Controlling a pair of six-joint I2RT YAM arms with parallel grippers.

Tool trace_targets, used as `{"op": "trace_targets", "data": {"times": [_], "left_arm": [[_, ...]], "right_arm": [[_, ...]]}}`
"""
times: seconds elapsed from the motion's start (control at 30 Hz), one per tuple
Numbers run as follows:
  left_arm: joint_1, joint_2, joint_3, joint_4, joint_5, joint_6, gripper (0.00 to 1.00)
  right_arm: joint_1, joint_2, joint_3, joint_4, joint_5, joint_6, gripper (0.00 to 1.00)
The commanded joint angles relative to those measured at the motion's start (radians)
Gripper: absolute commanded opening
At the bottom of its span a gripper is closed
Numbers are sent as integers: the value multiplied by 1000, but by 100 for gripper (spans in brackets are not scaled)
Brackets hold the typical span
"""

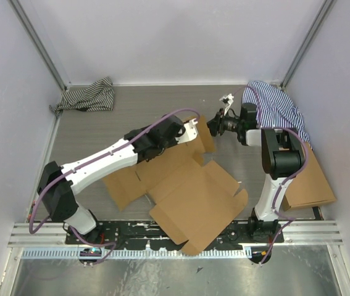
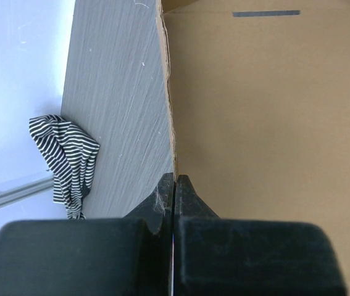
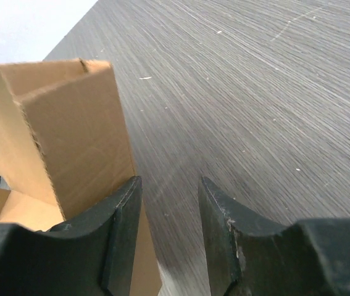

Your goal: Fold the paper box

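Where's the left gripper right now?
Top view, mid-table: the left gripper is shut on a raised flap at the far edge of the paper box, with the right gripper just to its right.

This is a robotics lab test cell. A left arm point(image 1: 100, 163) and a right arm point(image 1: 279, 161) are bolted to an aluminium rail point(image 1: 175, 232) at the near edge of a grey table point(image 1: 137, 114). Plain pale walls point(image 1: 175, 37) with metal frame posts point(image 1: 39, 43) enclose it.
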Motion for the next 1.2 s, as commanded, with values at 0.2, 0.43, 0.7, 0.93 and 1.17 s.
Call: {"op": "trace_targets", "data": {"times": [0.2, 0.43, 0.7, 0.93, 1.17], "left_arm": [[-50, 28, -1, 3, -125, 8, 0], [-83, 14, 20, 3, -145, 2, 0], [-124, 16, 3, 27, -130, -23, 0], [-156, 28, -10, 49, -144, -42, 0], [-177, 33, -8, 50, -157, -34, 0]], "right_arm": [[-5, -158, -5, -135, -153, -103, 47], [13, -155, 117, -628, -223, -441, 47], [73, -144, 142, -703, -167, -491, 53], [102, -162, 72, -523, -82, -346, 53], [103, -191, 57, -490, -73, -303, 53]]}}
